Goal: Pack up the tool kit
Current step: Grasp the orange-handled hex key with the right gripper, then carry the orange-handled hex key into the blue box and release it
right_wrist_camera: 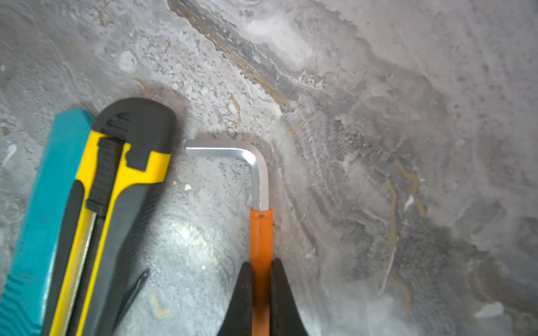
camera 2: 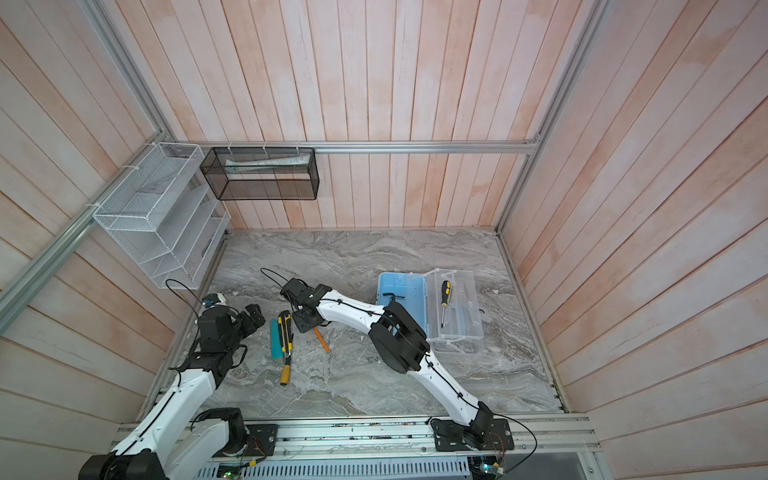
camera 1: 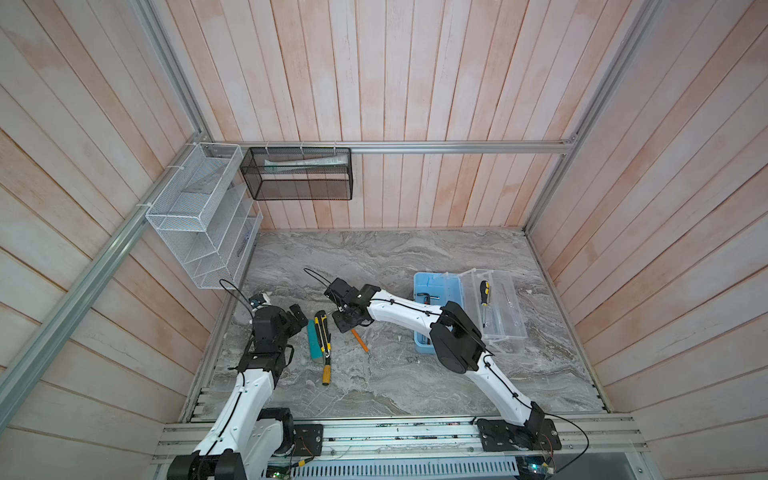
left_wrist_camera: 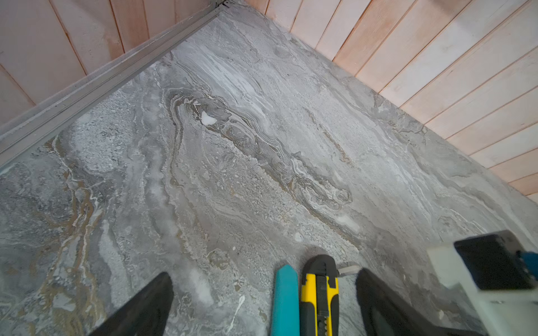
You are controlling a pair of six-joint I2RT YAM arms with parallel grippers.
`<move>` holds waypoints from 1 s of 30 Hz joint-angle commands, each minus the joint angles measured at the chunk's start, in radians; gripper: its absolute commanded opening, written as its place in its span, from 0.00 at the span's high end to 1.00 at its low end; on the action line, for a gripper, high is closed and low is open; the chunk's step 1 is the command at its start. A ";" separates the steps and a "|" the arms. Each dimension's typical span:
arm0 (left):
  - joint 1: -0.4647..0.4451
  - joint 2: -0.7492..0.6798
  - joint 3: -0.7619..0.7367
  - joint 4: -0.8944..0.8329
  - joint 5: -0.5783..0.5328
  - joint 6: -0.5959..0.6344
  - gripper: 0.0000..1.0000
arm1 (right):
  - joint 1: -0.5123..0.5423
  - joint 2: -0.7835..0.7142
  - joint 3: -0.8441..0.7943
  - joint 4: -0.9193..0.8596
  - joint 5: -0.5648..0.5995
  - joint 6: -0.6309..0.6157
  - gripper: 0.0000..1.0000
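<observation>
Tool kit [camera 1: 432, 282] open, right side of tabletop [camera 1: 374, 257]: black key [camera 1: 424, 296] in blue base, screwdriver [camera 1: 484, 293] in clear tray [camera 1: 505, 307]. Right fingers [right_wrist_camera: 283, 293] clamp orange hex key [right_wrist_camera: 261, 232]; left fingers [left_wrist_camera: 145, 305] wide.

White wire mesh rack [camera 1: 199, 208] hung at left, black mesh basket [camera 1: 299, 183] beside it, grey marble tabletop [camera 1: 395, 257]

The table [left_wrist_camera: 233, 174] is grey veined marble, the knife [right_wrist_camera: 116, 203] yellow-and-black, the bar [right_wrist_camera: 43, 218] teal, the hex key [right_wrist_camera: 261, 232] silver sleeved in orange, the case [camera 1: 432, 286] pale blue.
</observation>
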 commanded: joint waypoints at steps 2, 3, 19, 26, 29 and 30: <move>0.005 -0.008 -0.015 0.009 0.013 0.000 0.00 | -0.010 -0.017 -0.034 -0.045 0.024 0.006 1.00; 0.005 -0.008 -0.015 0.008 0.013 0.000 0.00 | -0.013 -0.023 -0.034 -0.043 0.029 0.006 1.00; 0.007 -0.007 -0.014 0.008 0.013 -0.002 0.00 | -0.164 -0.446 -0.394 0.129 0.116 0.072 1.00; 0.008 -0.006 -0.014 0.008 0.015 -0.001 0.00 | -0.298 -0.641 -0.597 0.191 0.124 0.095 1.00; 0.008 -0.005 -0.013 0.009 0.016 0.000 0.00 | -0.319 -0.700 -0.650 0.181 0.199 0.098 1.00; 0.008 -0.005 -0.014 0.009 0.016 0.000 0.00 | -0.324 -0.717 -0.665 0.178 0.215 0.098 1.00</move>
